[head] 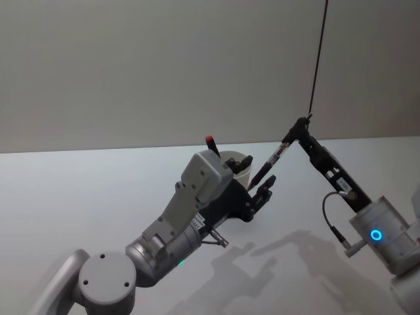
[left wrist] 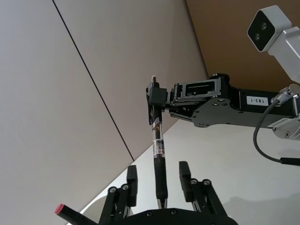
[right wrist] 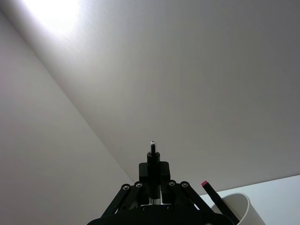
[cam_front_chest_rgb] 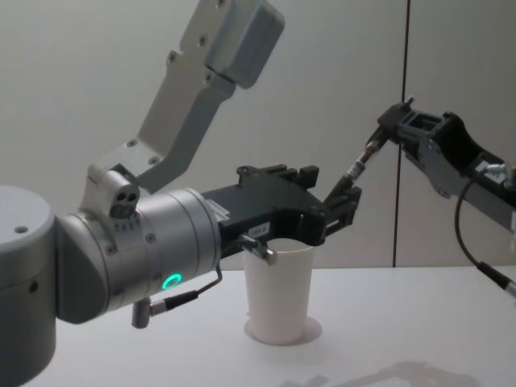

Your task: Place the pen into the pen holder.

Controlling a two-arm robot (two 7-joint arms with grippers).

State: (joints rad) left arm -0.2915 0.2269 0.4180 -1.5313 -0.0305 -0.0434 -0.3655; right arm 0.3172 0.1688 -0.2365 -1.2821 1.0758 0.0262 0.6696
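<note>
In the chest view the left arm filled the near left, its grey forearm reaching across to end above the pen holder point(cam_front_chest_rgb: 279, 292), a plain white paper cup that stood upright on the white table point(cam_front_chest_rgb: 419, 322). The left gripper point(cam_front_chest_rgb: 343, 206) hung just over and past the cup's rim with its fingers spread apart, closed on nothing. Between those fingers sat the lower end of the black pen point(cam_front_chest_rgb: 355, 176), which slanted upward to the right gripper point(cam_front_chest_rgb: 393, 121). That gripper was clamped on the pen's upper end, holding it in the air above the table and slightly beyond the cup.

From the left wrist view the pen point(left wrist: 158, 154) ran down between the two open fingers point(left wrist: 132, 185) without visibly touching either one, while the right gripper point(left wrist: 157, 101) pinched its top.

In the head view the cup point(head: 237, 168) was partly hidden behind the left arm, and a second pen with a red cap point(head: 211, 145) stood in it, leaning over the rim. Farthest off was a plain grey wall point(head: 164, 65).
</note>
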